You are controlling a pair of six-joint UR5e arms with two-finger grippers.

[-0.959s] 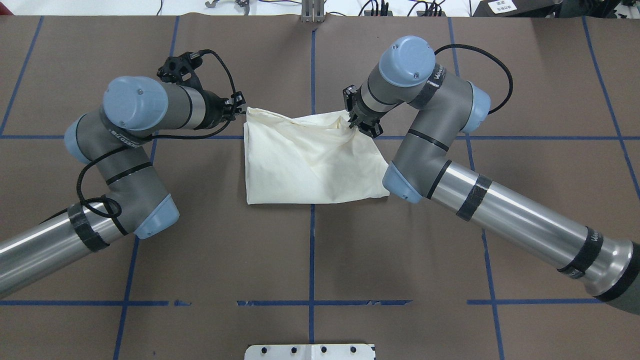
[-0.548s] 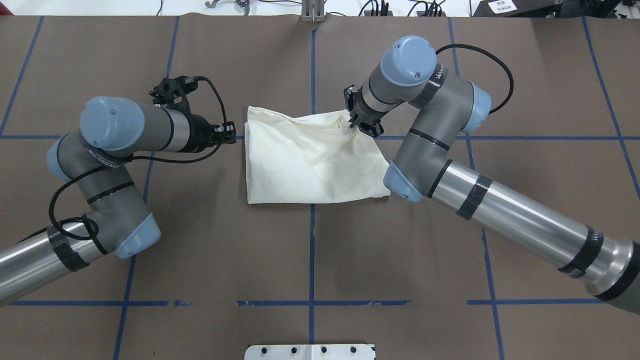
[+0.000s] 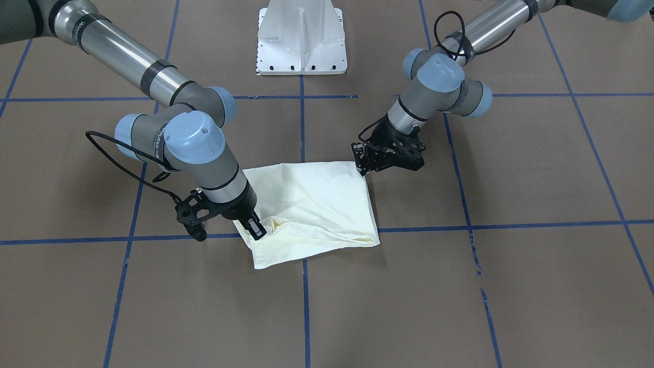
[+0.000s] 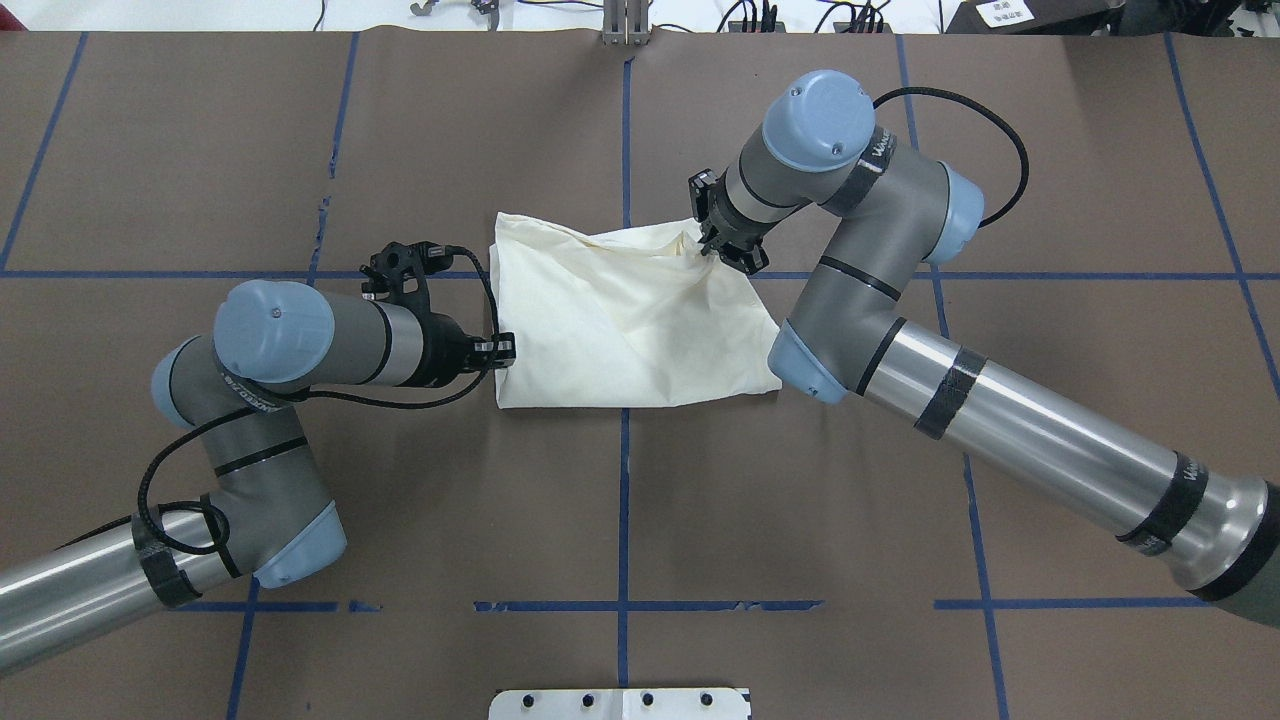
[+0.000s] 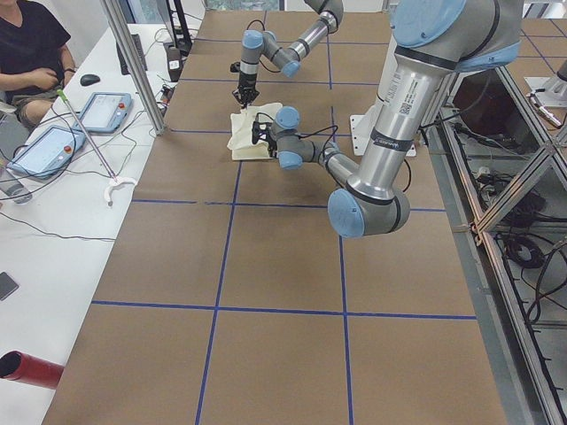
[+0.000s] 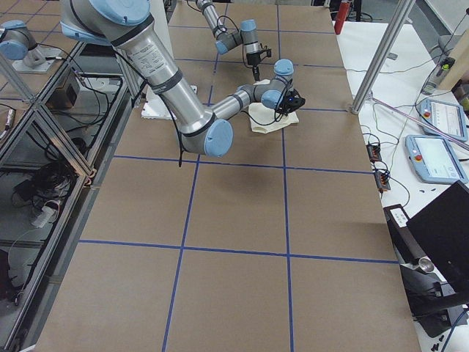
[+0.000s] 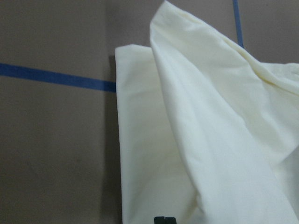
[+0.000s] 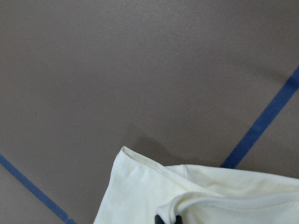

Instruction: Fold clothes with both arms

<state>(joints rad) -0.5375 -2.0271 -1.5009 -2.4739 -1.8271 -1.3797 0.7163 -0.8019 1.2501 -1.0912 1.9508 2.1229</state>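
The cream shirt (image 4: 620, 325) lies folded into a rough rectangle at the table's middle, plain side up; no print shows. It also shows in the front-facing view (image 3: 314, 202). My right gripper (image 4: 722, 246) is shut on a pinch of cloth at the shirt's far right corner, which stands up a little; the right wrist view shows the bunched hem (image 8: 187, 203) at its tips. My left gripper (image 4: 504, 350) lies low at the shirt's left edge near the near corner. Its tips look shut and rest against the cloth (image 7: 210, 140).
The white base pedestal (image 3: 301, 41) stands at the robot's side of the table. Blue tape lines (image 4: 623, 500) cross the brown table cover. In the exterior left view an operator (image 5: 27, 53), tablets and a grabber stick (image 5: 89, 133) are at a side table.
My left gripper left the shirt's far left corner, drew back to the left, then swung toward the robot to the shirt's left edge near the near corner. The right gripper has held still.
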